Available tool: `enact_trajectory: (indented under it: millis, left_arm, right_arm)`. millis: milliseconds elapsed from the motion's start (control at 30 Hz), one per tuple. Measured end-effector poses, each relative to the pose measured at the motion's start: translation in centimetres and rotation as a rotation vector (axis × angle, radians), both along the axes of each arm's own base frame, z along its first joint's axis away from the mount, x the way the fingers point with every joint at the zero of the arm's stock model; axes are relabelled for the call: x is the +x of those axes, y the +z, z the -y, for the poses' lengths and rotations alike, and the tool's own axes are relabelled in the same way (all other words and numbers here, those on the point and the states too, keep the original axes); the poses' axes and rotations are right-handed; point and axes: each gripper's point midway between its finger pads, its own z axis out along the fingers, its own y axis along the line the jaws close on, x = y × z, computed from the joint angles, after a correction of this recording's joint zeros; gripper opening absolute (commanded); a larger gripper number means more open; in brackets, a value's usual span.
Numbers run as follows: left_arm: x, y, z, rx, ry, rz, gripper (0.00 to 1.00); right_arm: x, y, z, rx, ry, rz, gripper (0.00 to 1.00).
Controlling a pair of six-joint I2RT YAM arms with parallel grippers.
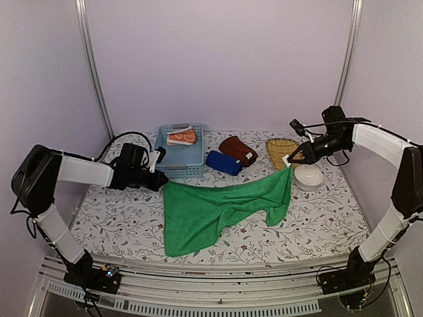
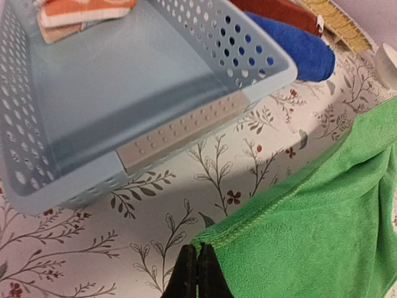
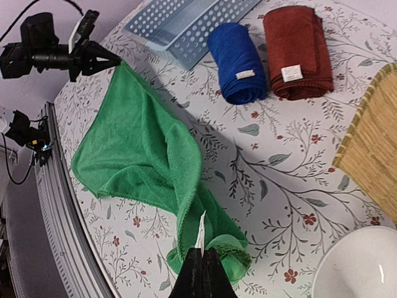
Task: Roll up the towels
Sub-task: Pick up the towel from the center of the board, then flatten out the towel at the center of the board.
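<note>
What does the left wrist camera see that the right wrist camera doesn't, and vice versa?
Only the left wrist view shows the orange towel inside the blue basket. Only the right wrist view shows the right fingers pinching the green towel. Both show the green towel, the basket, the rolled blue towel and the left fingers.

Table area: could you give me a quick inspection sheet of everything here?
Surface: floral cloth, flat.
Job's things: green towel spread, unrolled; blue towel and maroon towel bundled side by side; orange towel in basket.
Clutter: wicker tray, white bowl.
Grippers: left gripper and right gripper each pinch a green corner.
Cables: black cable by left arm.
Surroundings: plain walls, metal posts.
</note>
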Motion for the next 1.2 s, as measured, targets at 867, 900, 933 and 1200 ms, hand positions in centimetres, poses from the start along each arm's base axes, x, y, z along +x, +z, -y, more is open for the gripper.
enact_trajectory:
  millis: [867,900,933,1200]
  left_arm:
    - [-11.4,30.1,-5.9,-0.346,0.128,0.588,0.0]
    - [-12.4,30.5,-6.0,-0.362,0.119,0.595,0.0]
    - [-13.3,30.8,-6.0,-0.38,0.106,0.6,0.0]
    - [-19.8,31.9,-6.7,-0.533,0.018,0.609,0.0]
  right_arm:
    - [-4.9,18.3,4.7,0.078,-0.093,0.459,0.02]
    - [-5.9,18.8,4.6,0.082,-0.083,0.479,0.02]
    - [-7.3,19.2,4.5,0.09,-0.067,0.499,0.02]
    - [-17.6,21.5,3.1,0.145,0.094,0.645,0.02]
